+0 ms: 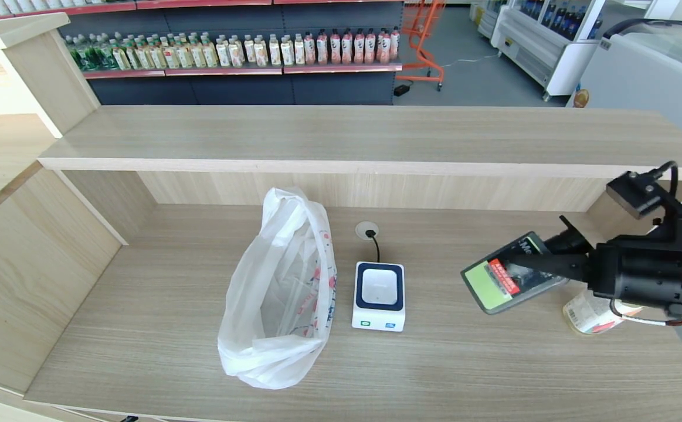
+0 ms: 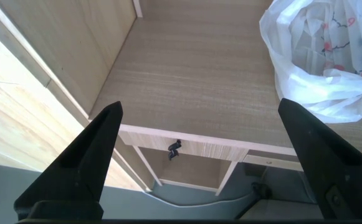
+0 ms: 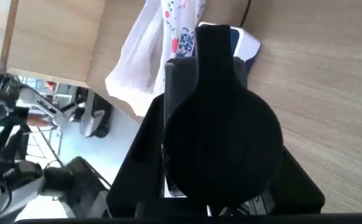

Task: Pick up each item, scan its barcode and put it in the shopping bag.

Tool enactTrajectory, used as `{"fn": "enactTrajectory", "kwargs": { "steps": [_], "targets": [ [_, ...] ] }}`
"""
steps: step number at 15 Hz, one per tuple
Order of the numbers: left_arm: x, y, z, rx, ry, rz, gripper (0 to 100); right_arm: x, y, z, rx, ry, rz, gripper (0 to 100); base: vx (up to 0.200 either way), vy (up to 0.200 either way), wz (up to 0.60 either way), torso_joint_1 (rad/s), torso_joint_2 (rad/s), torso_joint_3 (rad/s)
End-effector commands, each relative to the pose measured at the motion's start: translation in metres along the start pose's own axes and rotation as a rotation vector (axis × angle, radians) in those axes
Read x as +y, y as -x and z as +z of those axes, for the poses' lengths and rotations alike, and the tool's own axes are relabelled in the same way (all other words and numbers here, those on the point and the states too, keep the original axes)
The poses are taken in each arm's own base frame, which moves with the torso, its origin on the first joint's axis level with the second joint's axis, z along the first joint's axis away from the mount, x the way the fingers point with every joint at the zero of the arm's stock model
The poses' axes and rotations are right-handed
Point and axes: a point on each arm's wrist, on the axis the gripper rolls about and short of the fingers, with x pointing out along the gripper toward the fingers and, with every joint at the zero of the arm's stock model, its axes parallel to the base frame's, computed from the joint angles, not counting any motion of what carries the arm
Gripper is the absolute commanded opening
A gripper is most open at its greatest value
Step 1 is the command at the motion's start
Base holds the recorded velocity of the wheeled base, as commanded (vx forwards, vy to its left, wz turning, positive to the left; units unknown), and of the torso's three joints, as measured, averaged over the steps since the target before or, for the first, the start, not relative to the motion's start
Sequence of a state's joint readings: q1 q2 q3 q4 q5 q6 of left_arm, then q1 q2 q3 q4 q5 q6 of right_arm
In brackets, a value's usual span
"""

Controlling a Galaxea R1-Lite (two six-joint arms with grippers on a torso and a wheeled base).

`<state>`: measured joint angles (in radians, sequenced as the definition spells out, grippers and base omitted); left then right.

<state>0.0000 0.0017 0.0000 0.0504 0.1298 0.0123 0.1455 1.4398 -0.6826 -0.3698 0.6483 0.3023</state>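
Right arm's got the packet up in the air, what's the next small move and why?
Probably carry the packet left to over the scanner. The right gripper holds it off the counter, to the scanner's right, and the bag lies beyond the scanner, so scanning likely comes first.

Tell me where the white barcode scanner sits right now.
In the head view, the white box-shaped barcode scanner with a dark blue frame stands on the wooden counter, just right of the white plastic shopping bag.
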Motion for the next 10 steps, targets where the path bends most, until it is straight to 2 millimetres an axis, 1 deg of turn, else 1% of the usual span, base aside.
{"fn": "enactTrajectory", "kwargs": {
  "steps": [1,3,4,5,7,10],
  "targets": [
    [0.000,0.000,0.000,0.000,0.000,0.001,100,-0.004,-0.082,-0.015,0.092,-0.212,-0.067,0,0.000,0.000,0.00,0.000,0.00,0.000],
    [0.000,0.000,0.000,0.000,0.000,0.001,100,-0.003,-0.110,-0.029,0.116,-0.232,-0.081,0,0.000,0.000,0.00,0.000,0.00,0.000],
    [0.000,0.000,0.000,0.000,0.000,0.001,100,-0.002,-0.125,-0.035,0.121,-0.262,-0.116,0,0.000,0.000,0.00,0.000,0.00,0.000],
    [0.000,0.000,0.000,0.000,0.000,0.001,100,-0.001,-0.136,-0.036,0.122,-0.289,-0.125,0,0.000,0.000,0.00,0.000,0.00,0.000],
    [0.000,0.000,0.000,0.000,0.000,0.001,100,-0.004,-0.154,-0.035,0.128,-0.298,-0.121,0,0.000,0.000,0.00,0.000,0.00,0.000],
    [0.000,0.000,0.000,0.000,0.000,0.001,100,-0.003,-0.169,-0.033,0.127,-0.283,-0.107,0,0.000,0.000,0.00,0.000,0.00,0.000]
  ]
}}
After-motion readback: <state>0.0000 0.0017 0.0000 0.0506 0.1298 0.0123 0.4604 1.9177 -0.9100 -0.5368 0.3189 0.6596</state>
